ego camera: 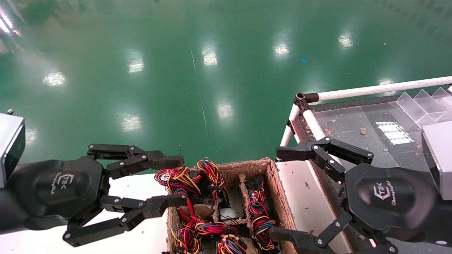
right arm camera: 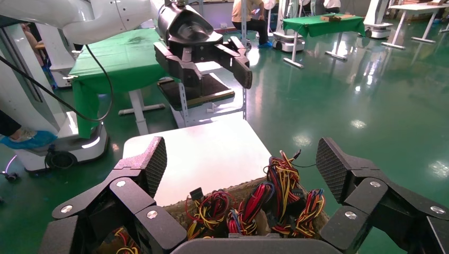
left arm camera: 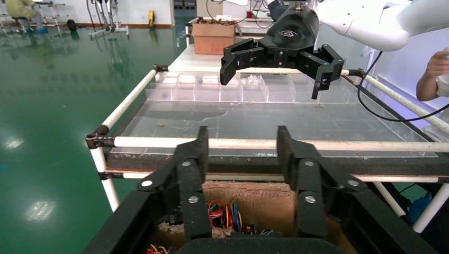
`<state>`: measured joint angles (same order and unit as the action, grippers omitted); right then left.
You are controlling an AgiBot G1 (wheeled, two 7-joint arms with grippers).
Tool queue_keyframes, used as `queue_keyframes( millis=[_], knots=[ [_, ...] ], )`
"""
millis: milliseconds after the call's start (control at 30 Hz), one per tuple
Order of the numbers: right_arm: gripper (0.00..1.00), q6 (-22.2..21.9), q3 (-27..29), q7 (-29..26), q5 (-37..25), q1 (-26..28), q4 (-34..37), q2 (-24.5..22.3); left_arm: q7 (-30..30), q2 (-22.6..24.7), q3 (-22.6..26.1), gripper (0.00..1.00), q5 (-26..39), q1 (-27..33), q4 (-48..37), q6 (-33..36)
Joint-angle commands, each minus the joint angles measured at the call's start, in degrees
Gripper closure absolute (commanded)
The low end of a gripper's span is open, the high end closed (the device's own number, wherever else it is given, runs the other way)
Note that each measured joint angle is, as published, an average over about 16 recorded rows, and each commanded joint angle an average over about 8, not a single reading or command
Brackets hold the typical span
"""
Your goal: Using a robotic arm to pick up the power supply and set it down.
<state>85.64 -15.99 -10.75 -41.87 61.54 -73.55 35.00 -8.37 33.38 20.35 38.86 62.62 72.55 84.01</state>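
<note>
Glossy green floor (ego camera: 212,53) surrounds a cardboard tray (ego camera: 279,190) of wired power supplies (ego camera: 229,208), which sits between the wide-open, empty right gripper (ego camera: 282,192) and the partly open, empty left gripper (ego camera: 174,181) flanking it.

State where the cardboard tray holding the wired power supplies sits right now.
In the head view, the cardboard tray sits low in the centre, between the open left pincer and the open right pincer, beside the white-railed table.

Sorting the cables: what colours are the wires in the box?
Red, yellow, black and blue wires, clearest in the head view.
</note>
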Motion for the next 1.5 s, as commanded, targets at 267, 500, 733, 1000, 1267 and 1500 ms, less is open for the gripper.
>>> queue_keyframes(
  millis=[267, 500, 733, 1000, 1267, 1500],
  knots=[
    [0.00, 0.0, 0.0, 0.0, 0.0, 0.0, 0.0, 0.0, 0.0, 0.0, 0.0, 1.00, 0.0, 0.0, 0.0, 0.0],
    [0.00, 0.0, 0.0, 0.0, 0.0, 0.0, 0.0, 0.0, 0.0, 0.0, 0.0, 1.00, 0.0, 0.0, 0.0, 0.0],
    [0.00, 0.0, 0.0, 0.0, 0.0, 0.0, 0.0, 0.0, 0.0, 0.0, 0.0, 0.43, 0.0, 0.0, 0.0, 0.0],
    [0.00, 0.0, 0.0, 0.0, 0.0, 0.0, 0.0, 0.0, 0.0, 0.0, 0.0, 0.00, 0.0, 0.0, 0.0, 0.0],
    [0.00, -0.6, -0.2, -0.3, -0.6, 0.2, 0.4, 0.1, 0.0, 0.0, 0.0, 0.00, 0.0, 0.0, 0.0, 0.0],
    [0.00, -2.9, -1.9, -1.1, -5.8, 1.5, -0.3, 0.0, 0.0, 0.0, 0.0, 0.00, 0.0, 0.0, 0.0, 0.0]
  ],
)
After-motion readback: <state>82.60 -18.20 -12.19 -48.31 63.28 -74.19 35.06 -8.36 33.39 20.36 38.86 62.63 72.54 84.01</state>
